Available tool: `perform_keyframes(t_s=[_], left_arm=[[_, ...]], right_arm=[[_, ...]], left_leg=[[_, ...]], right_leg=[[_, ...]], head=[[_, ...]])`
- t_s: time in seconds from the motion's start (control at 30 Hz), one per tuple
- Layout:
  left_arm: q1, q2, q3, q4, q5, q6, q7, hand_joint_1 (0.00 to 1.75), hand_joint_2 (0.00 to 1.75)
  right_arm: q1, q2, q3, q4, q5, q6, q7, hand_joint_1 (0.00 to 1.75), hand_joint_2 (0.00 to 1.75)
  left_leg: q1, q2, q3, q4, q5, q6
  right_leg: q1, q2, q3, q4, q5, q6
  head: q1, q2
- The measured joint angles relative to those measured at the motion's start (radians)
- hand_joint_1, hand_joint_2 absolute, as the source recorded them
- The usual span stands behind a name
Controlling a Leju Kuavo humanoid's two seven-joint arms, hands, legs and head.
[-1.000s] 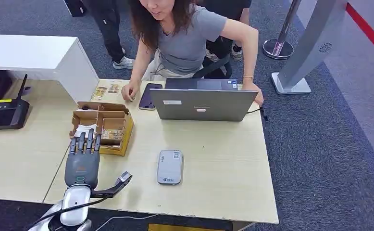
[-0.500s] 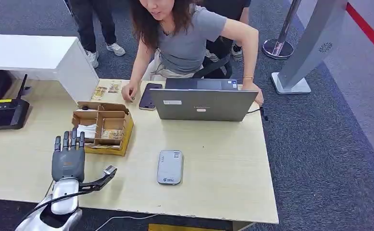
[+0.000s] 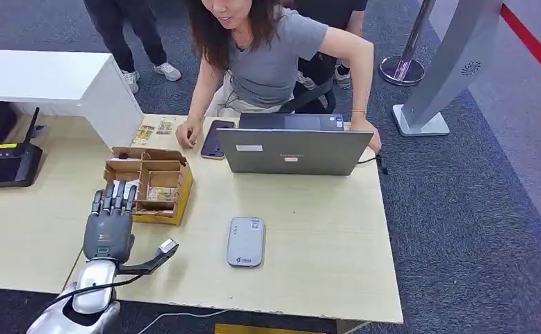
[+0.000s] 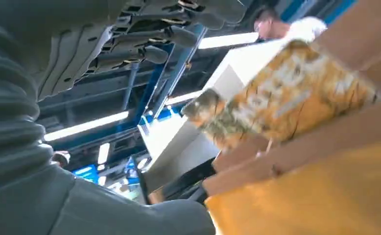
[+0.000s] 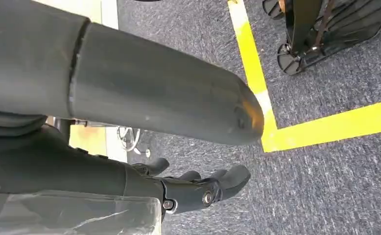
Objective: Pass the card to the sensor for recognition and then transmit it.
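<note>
- Sitting at the far left of the table [image 3: 309, 278], well left of the cardboard box [image 3: 151, 182], is a black router [image 3: 7, 163] with its antenna up.
- The left hand [image 3: 109, 226] hovers over the table at the box's near left corner, palm down, fingers straight and apart, thumb tucked in, holding nothing; its fingertips [image 3: 115, 191] reach the box's near edge.
- The cardboard box is open, with flaps up and dividers inside; patterned cards [image 3: 162, 195] lie in its near compartments, and the left wrist view shows one such card [image 4: 286, 98] blurred, close by the box wall.
- More small cards [image 3: 153, 130] lie on the table just behind the box.
- A grey card sensor [image 3: 245, 241] lies flat on the table, to the right of the box and nearer the robot, apart from it.
- A dark phone [image 3: 215, 138] and an open grey laptop [image 3: 294, 147] stand behind and right of the box; a person [image 3: 275, 62] in a grey shirt leans over them, one hand beside the phone.
- The right hand [image 5: 198, 188] hangs over grey carpet with yellow tape, fingers open and nearly straight, nothing in them.
</note>
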Motion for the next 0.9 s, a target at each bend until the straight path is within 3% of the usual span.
perform_keyframes(t_s=[0.53, 0.9], left_arm=[[0.02, 0.001, 0.0, 0.019, 0.0, -0.005, 0.005, 0.0, 1.75], [0.034, 0.029, 0.0, 0.022, 0.0, 0.028, -0.026, 0.0, 1.75]], right_arm=[[0.001, -0.002, 0.0, 0.0, 0.003, -0.008, 0.001, 0.0, 0.0], [0.001, -0.003, 0.0, 0.0, 0.015, -0.003, 0.004, 0.0, 0.0]], left_leg=[[0.0, 0.0, 0.0, 0.0, 0.0, 0.0], [0.0, 0.0, 0.0, 0.0, 0.0, 0.0]], right_leg=[[0.0, 0.0, 0.0, 0.0, 0.0, 0.0], [0.0, 0.0, 0.0, 0.0, 0.0, 0.0]], head=[[0.0, 0.0], [0.0, 0.0]])
